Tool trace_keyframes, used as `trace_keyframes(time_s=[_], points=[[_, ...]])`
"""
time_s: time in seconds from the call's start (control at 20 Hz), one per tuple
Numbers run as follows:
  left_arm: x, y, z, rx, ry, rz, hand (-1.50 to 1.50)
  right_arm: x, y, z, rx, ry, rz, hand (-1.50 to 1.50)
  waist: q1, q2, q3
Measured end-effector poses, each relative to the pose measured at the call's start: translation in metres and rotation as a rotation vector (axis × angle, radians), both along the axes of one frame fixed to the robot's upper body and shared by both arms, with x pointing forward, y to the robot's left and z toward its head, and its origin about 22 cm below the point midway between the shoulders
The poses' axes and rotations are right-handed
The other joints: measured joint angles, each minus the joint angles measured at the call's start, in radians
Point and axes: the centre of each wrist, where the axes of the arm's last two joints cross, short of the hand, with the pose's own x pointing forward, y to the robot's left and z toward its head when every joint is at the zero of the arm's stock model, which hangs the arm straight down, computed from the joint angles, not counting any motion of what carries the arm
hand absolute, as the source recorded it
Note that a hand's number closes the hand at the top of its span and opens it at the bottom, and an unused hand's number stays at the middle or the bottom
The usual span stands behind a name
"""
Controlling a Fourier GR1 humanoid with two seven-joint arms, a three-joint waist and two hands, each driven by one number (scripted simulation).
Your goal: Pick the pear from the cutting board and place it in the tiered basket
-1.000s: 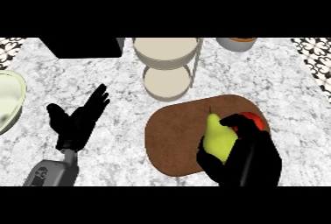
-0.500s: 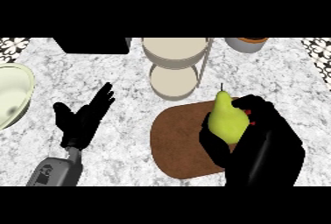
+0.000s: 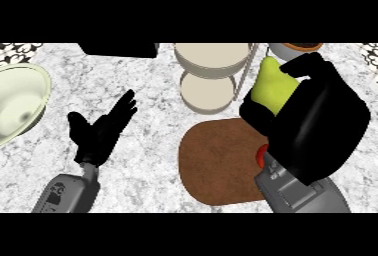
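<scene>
Right hand (image 3: 314, 107) grasps the pear (image 3: 272, 86), lifted beyond the board (image 3: 221, 162), just right of the basket (image 3: 214, 70); left hand (image 3: 100, 132) rests released, fingers straight.

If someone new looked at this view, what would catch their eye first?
Most striking is the yellow-green pear, gripped in the black right hand at upper right, beside the tiered basket. Below it lies the brown cutting board. The left hand rests open at the left.
</scene>
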Motion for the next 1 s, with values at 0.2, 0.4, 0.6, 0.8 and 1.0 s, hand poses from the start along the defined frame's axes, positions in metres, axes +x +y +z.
trace_keyframes(time_s=[0.2,0.4,0.6,0.8,1.0], points=[[0.002,-0.005,-0.001,0.002,0.001,-0.016,0.00,0.029,-0.001,0.027,0.033,-0.004,-0.035,1.50,0.011,0.004,0.001],[0.005,-0.009,-0.001,0.001,-0.004,-0.027,0.00,0.059,0.004,0.051,0.061,0.015,-0.051,1.50,0.016,0.009,0.002],[0.006,-0.013,-0.001,-0.002,-0.011,-0.034,0.00,0.089,0.010,0.061,0.077,0.059,-0.058,1.50,0.021,0.013,0.003],[0.007,-0.013,-0.001,-0.004,-0.015,-0.040,0.00,0.116,0.008,0.062,0.110,0.095,-0.067,1.50,0.025,0.018,0.004],[0.008,-0.012,-0.001,-0.002,-0.026,-0.042,0.00,0.129,-0.003,0.062,0.201,0.044,-0.037,-1.50,0.034,0.024,0.005]])
